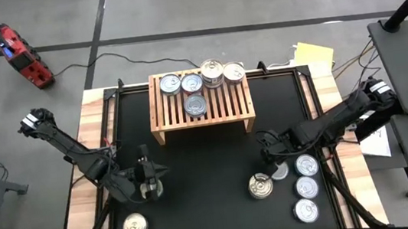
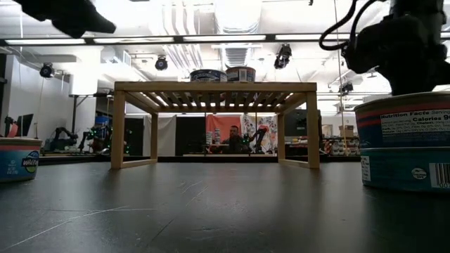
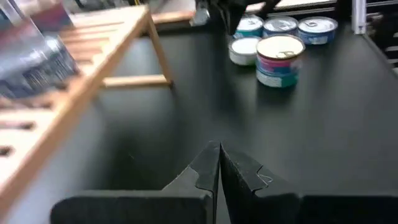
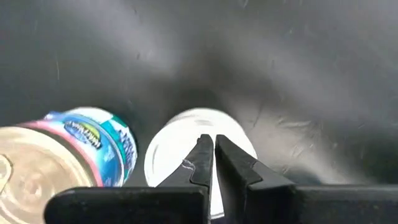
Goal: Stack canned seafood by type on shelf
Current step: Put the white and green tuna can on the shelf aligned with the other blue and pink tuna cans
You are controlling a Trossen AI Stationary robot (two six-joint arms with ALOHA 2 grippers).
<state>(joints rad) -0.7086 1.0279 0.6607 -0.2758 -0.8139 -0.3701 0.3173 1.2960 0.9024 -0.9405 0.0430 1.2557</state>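
- I'm hovering the right gripper [image 4: 208, 152], fingers pressed together and empty, right over a flat silver tin [image 4: 186, 134] beside a taller pink-labelled can [image 1: 260, 186].
- Five cans are already sitting on the shelf [image 1: 161, 127].
- Left gripper [image 3: 219, 163] is waiting closed, empty.
- Next, I'm judging: spread the fingers, descend, grasp.
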